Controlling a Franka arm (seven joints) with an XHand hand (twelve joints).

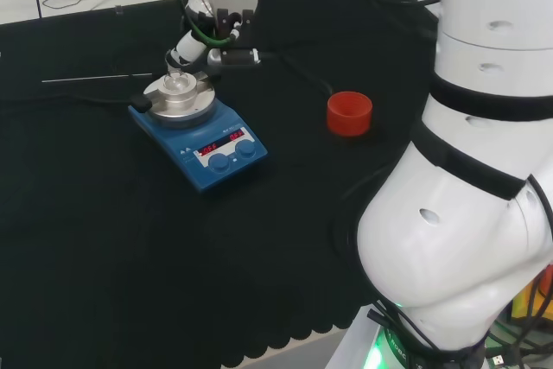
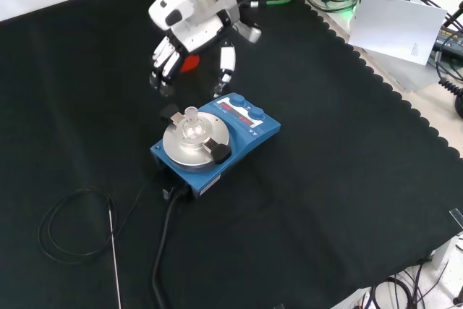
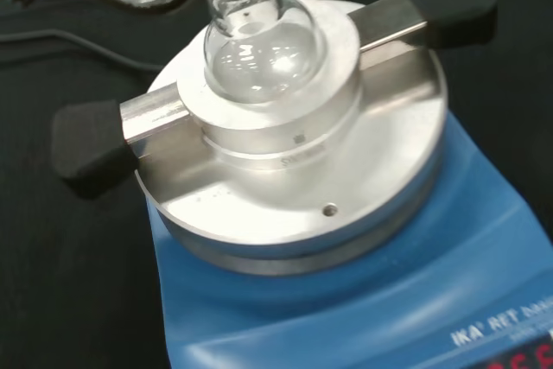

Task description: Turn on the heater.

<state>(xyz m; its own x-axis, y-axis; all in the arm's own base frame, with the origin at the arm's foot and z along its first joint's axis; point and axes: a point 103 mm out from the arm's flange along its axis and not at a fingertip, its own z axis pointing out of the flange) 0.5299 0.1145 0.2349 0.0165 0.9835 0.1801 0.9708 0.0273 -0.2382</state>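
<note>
Black cloth on the bench (image 2: 347,179) carries the blue heater (image 2: 217,144); the hand (image 2: 189,34) hovers beside it, fingers (image 2: 226,59) apart.

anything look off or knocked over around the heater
Nothing stands out. The round flask sits upright in the metal block on the blue heater, nothing is spilled, and the hand hovers beside it, touching nothing.

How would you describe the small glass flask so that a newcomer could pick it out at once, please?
Find the blue heater near the middle of the black cloth in the front view. On it lies a round silver plate with two black-tipped handles, and the glass flask sits in the raised metal block at its centre. It is the one clear, round-bellied piece there, unlike the red cup on the cloth.
</note>
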